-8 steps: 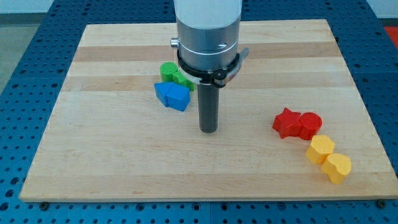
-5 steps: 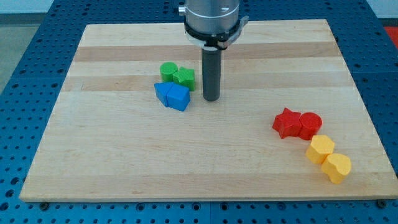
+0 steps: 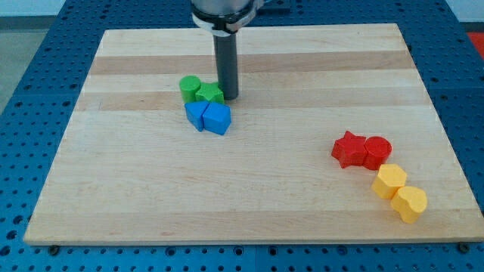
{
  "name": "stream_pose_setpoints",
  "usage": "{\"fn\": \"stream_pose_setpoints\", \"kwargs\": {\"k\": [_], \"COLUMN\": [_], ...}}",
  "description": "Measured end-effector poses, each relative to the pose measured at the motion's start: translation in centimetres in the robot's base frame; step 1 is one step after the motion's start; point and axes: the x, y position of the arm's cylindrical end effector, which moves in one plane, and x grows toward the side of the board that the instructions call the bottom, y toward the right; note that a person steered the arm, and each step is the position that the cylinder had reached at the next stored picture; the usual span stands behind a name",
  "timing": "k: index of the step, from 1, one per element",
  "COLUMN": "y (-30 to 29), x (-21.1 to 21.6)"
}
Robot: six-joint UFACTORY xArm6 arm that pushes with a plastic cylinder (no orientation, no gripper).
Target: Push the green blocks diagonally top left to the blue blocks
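Observation:
Two green blocks sit left of centre on the wooden board [image 3: 121,189]: a green cylinder [image 3: 190,87] and, touching it on its right, a second green block [image 3: 209,94] of unclear shape. Two blue blocks lie directly below them and touch them: a blue block [image 3: 196,115] at left and an angular blue block [image 3: 216,119] at right. My tip [image 3: 228,97] stands against the right side of the second green block, just above the blue pair.
A red star block [image 3: 348,148] and a red cylinder [image 3: 376,152] sit together at the view's right. Two yellow blocks [image 3: 390,181] [image 3: 410,203] lie just below them near the bottom right corner.
My tip has moved up and then left, onto the green blocks' right side. The green pair has slid left and the left blue block has shifted slightly left.

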Motion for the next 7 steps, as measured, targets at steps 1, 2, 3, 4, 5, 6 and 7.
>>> {"fn": "stream_pose_setpoints", "kwargs": {"k": [1, 2, 3, 4, 5, 6, 7], "y": [-0.4, -0.7, -2.9, -4.3, -1.8, 0.9, -1.3], "x": [0.0, 0.0, -0.5, -1.3, -0.3, 0.9, 2.8]}}
